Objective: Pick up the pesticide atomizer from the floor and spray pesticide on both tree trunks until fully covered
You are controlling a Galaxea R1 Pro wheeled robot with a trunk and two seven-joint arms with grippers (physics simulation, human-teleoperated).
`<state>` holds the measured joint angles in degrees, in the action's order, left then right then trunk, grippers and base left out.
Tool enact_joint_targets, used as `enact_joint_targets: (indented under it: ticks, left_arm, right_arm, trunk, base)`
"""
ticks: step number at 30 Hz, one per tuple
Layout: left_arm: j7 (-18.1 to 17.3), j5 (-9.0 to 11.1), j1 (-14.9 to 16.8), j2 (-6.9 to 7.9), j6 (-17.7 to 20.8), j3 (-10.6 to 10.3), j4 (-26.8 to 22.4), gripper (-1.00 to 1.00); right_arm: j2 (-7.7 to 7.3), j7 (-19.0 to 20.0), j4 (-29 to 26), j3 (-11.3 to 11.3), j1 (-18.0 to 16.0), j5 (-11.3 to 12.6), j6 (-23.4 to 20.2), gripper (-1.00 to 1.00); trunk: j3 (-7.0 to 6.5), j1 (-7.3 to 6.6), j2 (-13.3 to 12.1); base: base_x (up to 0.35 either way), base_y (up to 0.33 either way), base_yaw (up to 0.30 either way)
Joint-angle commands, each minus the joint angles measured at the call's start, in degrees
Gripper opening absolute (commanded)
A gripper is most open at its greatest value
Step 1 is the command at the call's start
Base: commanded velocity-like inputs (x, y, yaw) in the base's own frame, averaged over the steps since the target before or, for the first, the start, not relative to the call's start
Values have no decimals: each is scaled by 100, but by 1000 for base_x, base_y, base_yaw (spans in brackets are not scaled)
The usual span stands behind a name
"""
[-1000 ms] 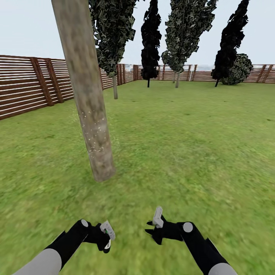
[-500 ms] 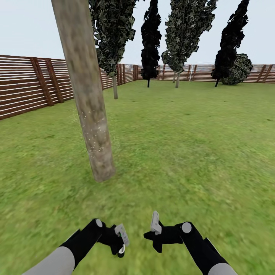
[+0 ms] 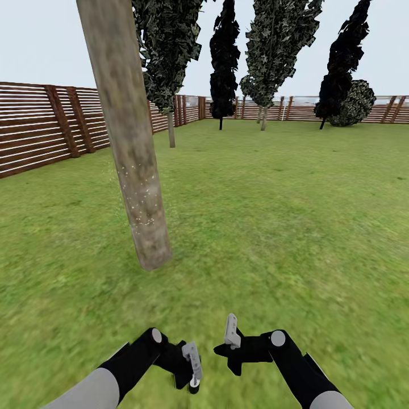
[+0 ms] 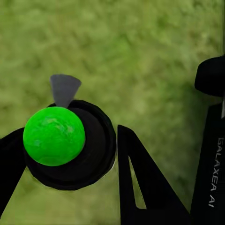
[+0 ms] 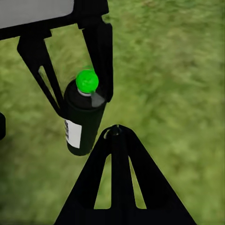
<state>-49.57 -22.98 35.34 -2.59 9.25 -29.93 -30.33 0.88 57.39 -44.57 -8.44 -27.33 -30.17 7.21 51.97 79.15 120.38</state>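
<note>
Left gripper [image 4: 70, 187] with jaws clamped on the pesticide atomizer [image 4: 70, 140], one black finger on each side of the black bottle. Seen from above in the left wrist view: round black body, bright green cap [image 4: 54, 136], small grey nozzle tab beside the cap. In the right wrist view the same bottle [image 5: 83, 117] upright between the two fingers of the left gripper [image 5: 77, 89], green cap on top, white label on its side, grass below and not touching it. In the head view the left gripper [image 3: 190, 369] low in the picture, just beside the right one, bottle itself hard to make out there.

Right gripper [image 3: 230, 346] near the left, holding nothing; how wide its jaws stand, cannot tell from these views.

Under both arms the floor [image 3: 295, 238], blurry green grass. Ahead and to the left, a thick tree trunk [image 3: 128, 130] with mottled grey-brown bark, leaning slightly. Fine white specks of pesticide [image 3: 139, 196] scattered over its lower half. Further back a second tree [image 3: 275, 51] with pale trunk and dark jagged foliage, near the brown slat fence [image 3: 40, 128]. Between and beside them, black trees [image 3: 224, 57].
</note>
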Motion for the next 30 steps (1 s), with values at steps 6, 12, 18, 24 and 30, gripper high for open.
enact_joint_targets:
  ticks: [6,12,18,24,30]
  left_arm:
    - [44,-35,26,-235,64,-12,-8,-100]
    - [62,-36,52,-302,94,-13,-242,-100]
    - [38,-31,52,-344,94,-20,-246,-100]
    - [30,-31,52,-348,86,-21,-245,-100]
    - [35,-60,52,-280,93,-26,-228,-100]
  right_arm:
    - [0,0,-1,0,0,3,0,-100]
    - [9,0,1,0,0,9,-2,-100]
    - [9,0,-2,0,0,6,-2,-100]
    - [9,0,-7,0,0,10,0,-100]
    - [9,5,1,-8,0,10,0,-100]
  trunk:
    - [0,0,0]
    - [0,0,0]
    - [0,0,0]
    - [0,0,0]
    - [0,0,0]
  base:
    - [0,0,0]
    - [0,0,0]
    - [0,0,0]
    - [0,0,0]
    - [0,0,0]
